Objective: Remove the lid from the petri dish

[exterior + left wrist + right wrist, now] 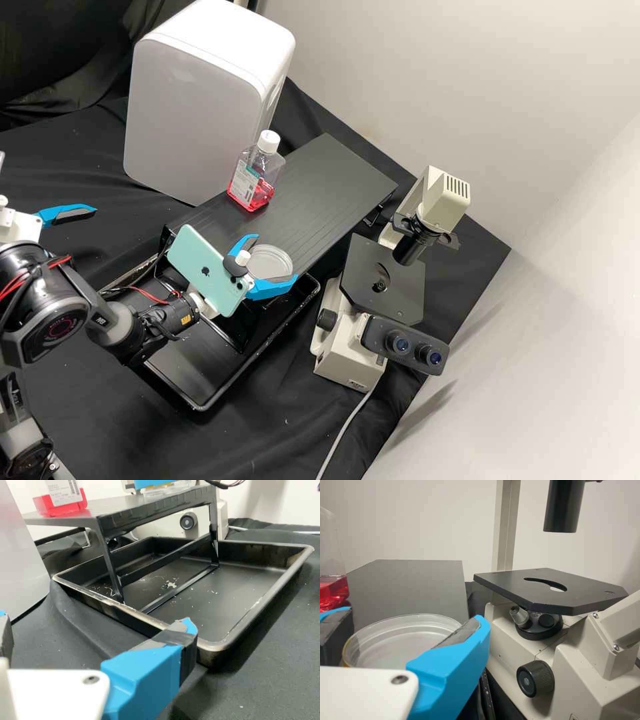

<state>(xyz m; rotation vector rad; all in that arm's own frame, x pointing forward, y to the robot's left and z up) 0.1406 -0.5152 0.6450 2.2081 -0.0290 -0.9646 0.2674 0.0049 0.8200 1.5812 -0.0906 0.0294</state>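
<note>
Petri dish (269, 261) is sitting at the near end of the black platform (320, 193), and we've got the right gripper (275, 259) spread wide, one blue finger on each side of it, close to the rim. Meanwhile the left gripper (94, 630) hangs wide open over the bench (80, 153) at far left, facing the tray (280, 575).

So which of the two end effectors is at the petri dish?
The right end effector, its blue fingers straddling the dish on the black platform; the left end effector sits off beside the tray.
</note>
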